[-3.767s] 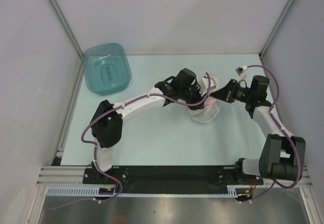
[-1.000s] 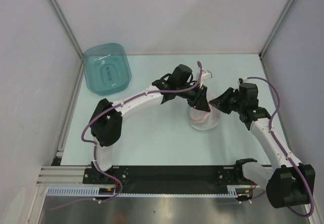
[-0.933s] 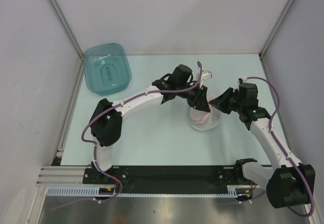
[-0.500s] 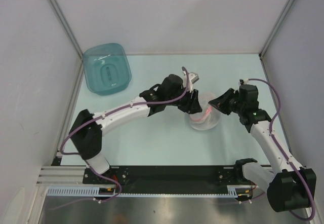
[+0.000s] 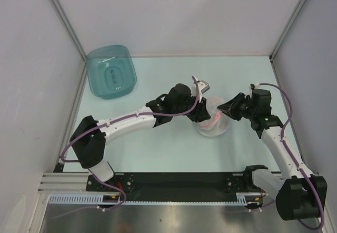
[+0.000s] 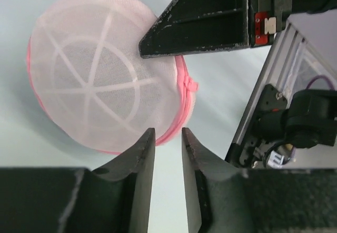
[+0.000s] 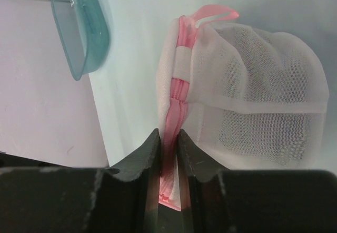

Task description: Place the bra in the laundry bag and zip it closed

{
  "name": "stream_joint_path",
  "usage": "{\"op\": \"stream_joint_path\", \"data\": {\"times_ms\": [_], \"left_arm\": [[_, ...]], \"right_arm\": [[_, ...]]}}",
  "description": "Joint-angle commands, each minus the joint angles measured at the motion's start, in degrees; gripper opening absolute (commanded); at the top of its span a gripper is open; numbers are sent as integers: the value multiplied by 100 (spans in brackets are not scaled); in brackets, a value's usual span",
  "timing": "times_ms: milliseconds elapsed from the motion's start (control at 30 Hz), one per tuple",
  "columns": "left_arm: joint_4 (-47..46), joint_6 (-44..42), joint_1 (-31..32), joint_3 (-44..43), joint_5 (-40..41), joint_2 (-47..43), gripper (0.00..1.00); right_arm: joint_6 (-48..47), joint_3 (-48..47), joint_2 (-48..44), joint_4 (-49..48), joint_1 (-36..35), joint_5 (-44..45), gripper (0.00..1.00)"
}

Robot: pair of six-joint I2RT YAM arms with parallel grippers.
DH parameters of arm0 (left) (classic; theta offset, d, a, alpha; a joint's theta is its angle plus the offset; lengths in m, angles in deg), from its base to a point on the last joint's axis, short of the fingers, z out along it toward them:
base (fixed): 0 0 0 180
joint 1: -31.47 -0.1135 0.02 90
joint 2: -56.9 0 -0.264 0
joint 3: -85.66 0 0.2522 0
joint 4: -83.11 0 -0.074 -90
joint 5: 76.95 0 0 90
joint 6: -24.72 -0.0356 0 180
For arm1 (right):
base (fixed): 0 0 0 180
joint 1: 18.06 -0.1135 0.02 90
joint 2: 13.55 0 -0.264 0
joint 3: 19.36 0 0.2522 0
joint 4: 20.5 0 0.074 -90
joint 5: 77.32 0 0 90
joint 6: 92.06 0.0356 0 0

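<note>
The laundry bag point(image 5: 213, 122) is a white mesh dome pouch with pink zipper trim, held above the table between the two grippers. In the left wrist view the bag point(image 6: 100, 85) is held with its round dome face toward the camera, a pink zipper pull point(image 6: 188, 86) at its edge. My left gripper point(image 6: 168, 133) is narrowly open and empty at the bag's rim; it also shows in the top view point(image 5: 202, 114). My right gripper point(image 7: 168, 135) is shut on the bag's pink zipper trim point(image 7: 179, 93); it also shows in the top view point(image 5: 222, 108). No black bra shows in any view.
A teal translucent tub point(image 5: 110, 70) stands at the back left and also shows in the right wrist view point(image 7: 79, 22). Grey walls and metal posts enclose the pale table point(image 5: 158, 143). A pink loop point(image 7: 216, 14) sticks out at the bag's far end.
My left arm has shifted and turned a little and its gripper is still beside the bag. My right gripper still holds the trim. The bag is now flatter, halves together.
</note>
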Motion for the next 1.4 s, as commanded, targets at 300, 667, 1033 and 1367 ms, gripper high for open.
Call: {"op": "stream_joint_path", "data": {"times_ms": [300,667,1033,1367], "left_arm": [[-2933,2667,-10,980,-1363,520,39],[-1687,2247,-177,419,-142,1057,37],[-965,858,-696,-594,-545,1217,37],[-1537,1909,-266,454,-1635,196,48]], "right_arm": [[112,-3,-76,-465,150,-333,22],[95,392,-260,-447,238,-403,11],[604,902,-278,-1255,616,-746,5],[578,753,-260,-1150,642,-667,3]]}}
